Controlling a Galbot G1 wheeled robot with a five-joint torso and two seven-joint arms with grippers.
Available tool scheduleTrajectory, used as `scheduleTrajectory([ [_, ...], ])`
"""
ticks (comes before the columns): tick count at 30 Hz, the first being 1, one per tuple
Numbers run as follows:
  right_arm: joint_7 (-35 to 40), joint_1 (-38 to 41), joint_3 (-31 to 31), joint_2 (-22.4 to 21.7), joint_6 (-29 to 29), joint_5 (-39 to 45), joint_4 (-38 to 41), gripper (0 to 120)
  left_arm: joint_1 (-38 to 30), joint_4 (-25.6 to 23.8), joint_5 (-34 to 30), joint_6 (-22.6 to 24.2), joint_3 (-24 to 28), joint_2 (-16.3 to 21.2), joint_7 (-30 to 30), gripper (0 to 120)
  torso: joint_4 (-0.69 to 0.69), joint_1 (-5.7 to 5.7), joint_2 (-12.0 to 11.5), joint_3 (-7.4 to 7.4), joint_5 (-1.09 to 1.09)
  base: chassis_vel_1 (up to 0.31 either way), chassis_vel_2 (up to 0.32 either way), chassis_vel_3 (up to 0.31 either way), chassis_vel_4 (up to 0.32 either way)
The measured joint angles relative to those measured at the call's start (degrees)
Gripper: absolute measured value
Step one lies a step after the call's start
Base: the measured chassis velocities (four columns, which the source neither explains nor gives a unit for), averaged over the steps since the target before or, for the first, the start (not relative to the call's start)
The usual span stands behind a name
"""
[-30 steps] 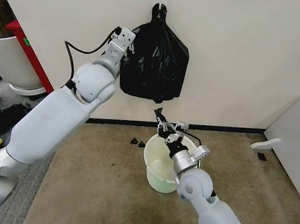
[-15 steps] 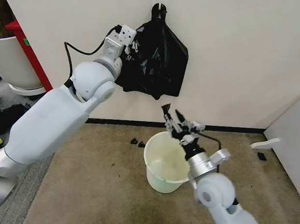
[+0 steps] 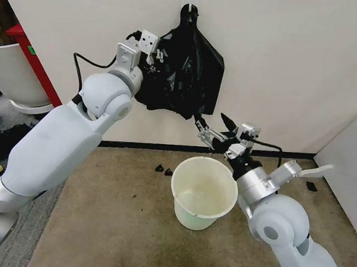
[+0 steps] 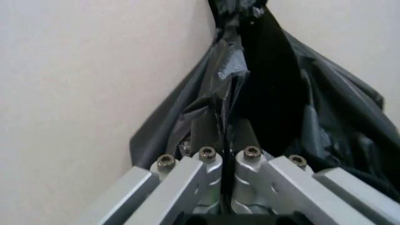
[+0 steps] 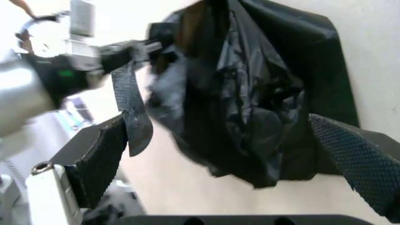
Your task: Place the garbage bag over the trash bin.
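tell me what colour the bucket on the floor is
Cream-white; the trash bin shows best in the head view.

The left hand (image 4: 225,140) has its two metal fingers (image 4: 206,176) pressed together on a thin fold of black plastic. That fold belongs to a crinkled bunch of black bags (image 4: 281,98) hanging against the pale wall (image 4: 93,75).

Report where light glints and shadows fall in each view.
Head view: soft light, no hard shadow beside the trash bin. Left wrist view: grey glints on the garbage bag pinched by the left gripper. Right wrist view: glints on the hanging bags, open right gripper dark against the bright wall.
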Motion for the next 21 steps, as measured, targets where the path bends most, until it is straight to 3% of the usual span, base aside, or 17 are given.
scheduleTrajectory([
  [13,11.20,17.79,-9.58,4.14,-3.85,-3.17,-9.91,100,2.58,0.71,-6.86,-4.81,-1.94,1.25,5.77,0,0.00,0.00,0.00,0.00,-0.02,0.000,0.000,0.000,0.000],
  [21,13.76,22.62,-12.06,7.22,-4.81,-4.57,-16.96,100,2.60,0.41,-6.90,-5.23,-2.24,1.19,5.84,0,0.00,0.00,0.00,0.00,-0.01,0.000,0.000,0.000,0.000],
])
